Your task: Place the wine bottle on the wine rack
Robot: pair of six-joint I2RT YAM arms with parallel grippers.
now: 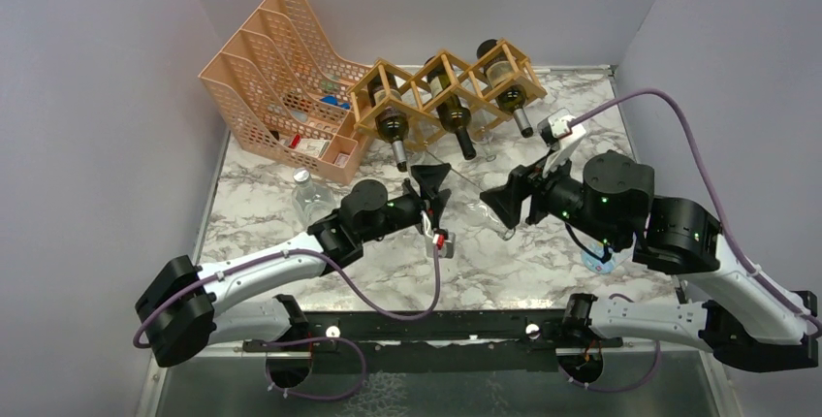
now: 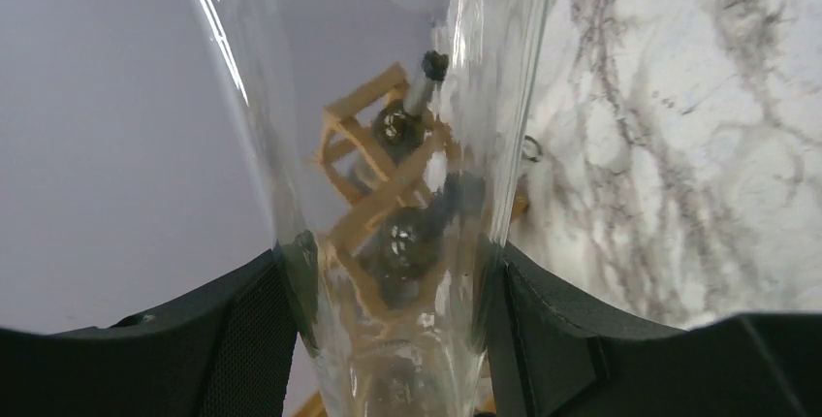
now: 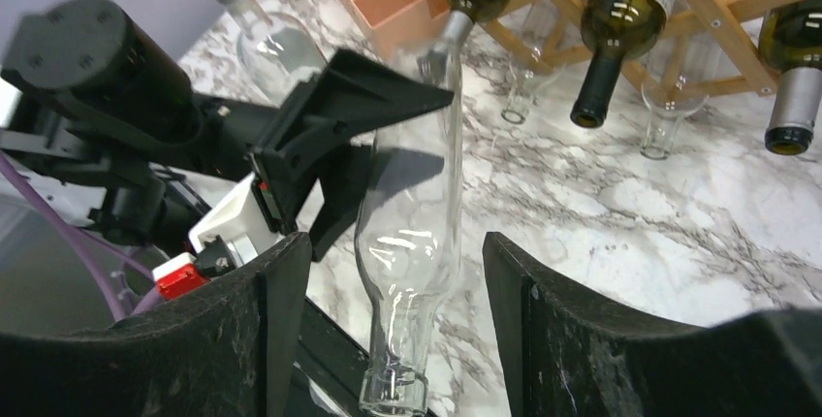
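A clear, empty wine bottle (image 1: 467,206) hangs above the marble table between my two grippers. My left gripper (image 1: 433,192) is shut on its body, and both pads press the glass (image 2: 388,97) in the left wrist view. My right gripper (image 3: 397,330) stands open just short of the bottle's neck (image 3: 412,213). The wooden lattice wine rack (image 1: 446,87) stands at the back and holds three dark bottles, necks pointing toward me. Part of the rack (image 2: 373,160) shows through the glass.
A peach perforated file organizer (image 1: 281,78) stands at the back left beside the rack. A second clear bottle with a silver cap (image 1: 308,194) stands left of my left arm. More clear bottles lie in the rack's lower row, necks pointing out at the front.
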